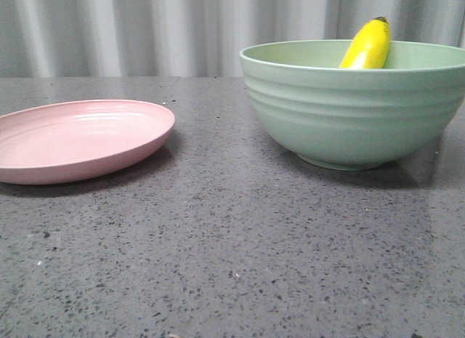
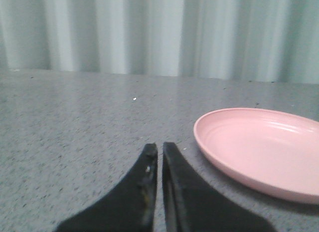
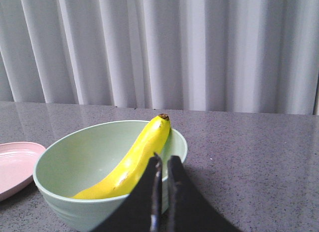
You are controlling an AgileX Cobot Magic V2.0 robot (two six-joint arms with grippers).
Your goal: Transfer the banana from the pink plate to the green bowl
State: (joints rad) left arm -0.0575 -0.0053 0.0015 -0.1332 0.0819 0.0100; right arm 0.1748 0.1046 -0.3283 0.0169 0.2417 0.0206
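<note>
The yellow banana [image 1: 368, 44] leans inside the pale green bowl [image 1: 349, 113] at the right of the front view, its dark tip poking above the far rim. Seen from the right wrist, the banana [image 3: 132, 164] lies along the inner wall of the green bowl [image 3: 65, 164]. My right gripper [image 3: 163, 159] is shut and empty, held near the bowl's rim beside the banana. The pink plate [image 1: 76, 138] at the left has nothing on it. My left gripper [image 2: 159, 147] is shut and empty, low over the table beside the pink plate [image 2: 259, 152].
A dark speckled stone tabletop [image 1: 232, 243] carries both dishes. Pale pleated curtains [image 1: 145, 25] close off the back. A sliver of the pink plate [image 3: 15, 164] shows to the left of the bowl in the right wrist view.
</note>
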